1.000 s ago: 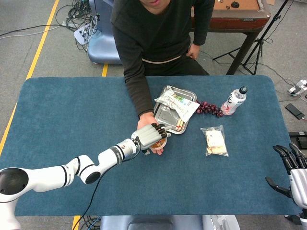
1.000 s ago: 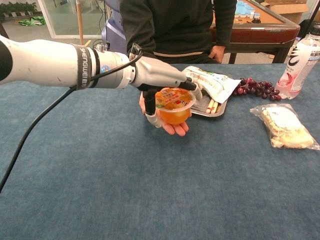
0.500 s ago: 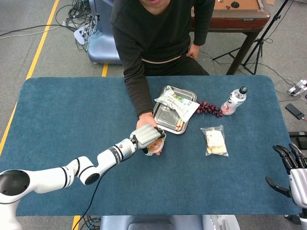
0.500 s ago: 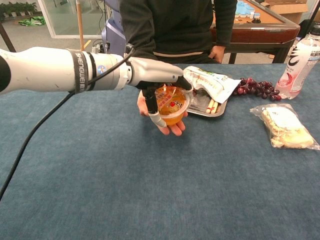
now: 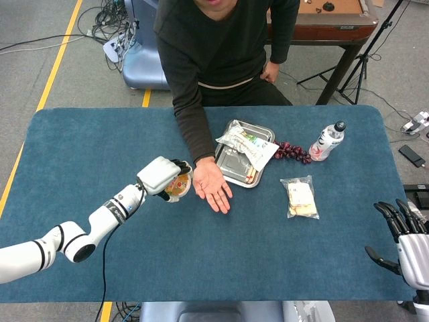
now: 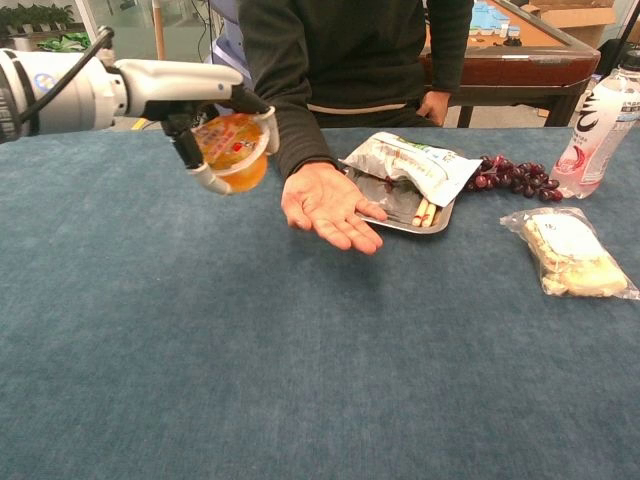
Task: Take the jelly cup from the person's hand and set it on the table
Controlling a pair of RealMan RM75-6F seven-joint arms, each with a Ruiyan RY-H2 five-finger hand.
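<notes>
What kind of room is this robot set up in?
Probably a lab or workshop, not a home: loose cables lie on a grey floor with yellow tape lines, and a tripod stands behind the blue-covered table.

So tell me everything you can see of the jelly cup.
The small clear plastic jelly cup holds orange jelly under a printed foil lid with red and orange marks. It is tilted, lid facing partly toward the chest camera. The robot's left hand grips it from the side, fingers wrapped around its sides, holding it in the air above the blue cloth table. It is clear of the person's open palm.
</notes>
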